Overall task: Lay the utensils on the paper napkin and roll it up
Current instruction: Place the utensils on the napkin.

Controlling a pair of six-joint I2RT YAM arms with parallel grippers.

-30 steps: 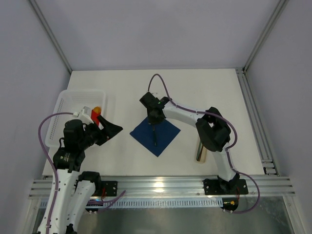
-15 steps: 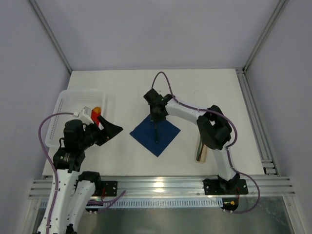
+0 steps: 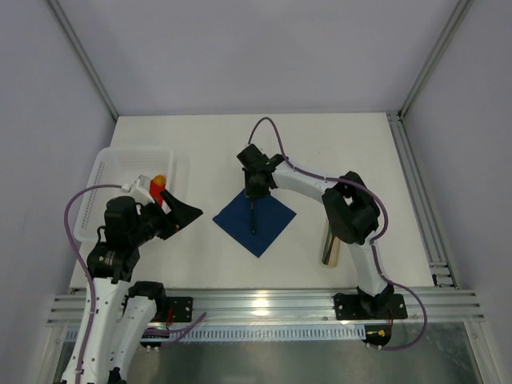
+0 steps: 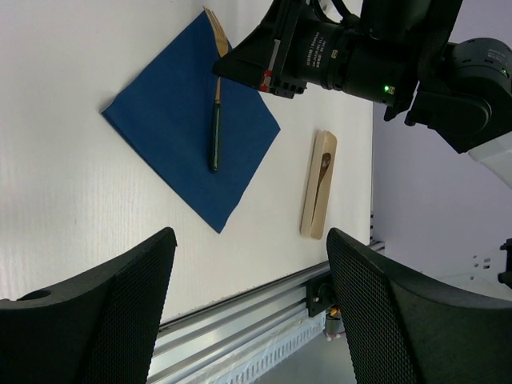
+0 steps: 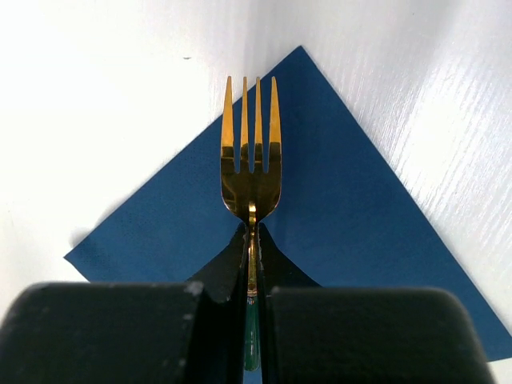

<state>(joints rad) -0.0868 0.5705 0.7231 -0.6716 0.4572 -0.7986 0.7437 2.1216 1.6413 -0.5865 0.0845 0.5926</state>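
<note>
The navy paper napkin (image 3: 272,218) lies flat as a diamond on the table's middle; it also shows in the left wrist view (image 4: 172,112) and the right wrist view (image 5: 360,216). My right gripper (image 3: 256,190) is shut on a fork (image 5: 250,160) with a gold head and a dark green handle (image 4: 214,132). It grips the neck, low over the napkin's far corner, with the handle along the sheet. A dark spoon (image 4: 322,170) rests on the pale beige bar (image 4: 318,216), right of the napkin. My left gripper (image 3: 180,214) is open and empty, left of the napkin.
A white tray (image 3: 104,172) stands at the far left, with a red block with an orange tip (image 3: 158,190) at about the middle of its right side, just behind my left gripper. The beige bar (image 3: 330,244) lies near the right arm's elbow. Aluminium rails run along the near edge.
My right gripper has shifted slightly toward the far side with the fork in it; the fork's handle moved a little up the napkin. The left arm has not moved.
</note>
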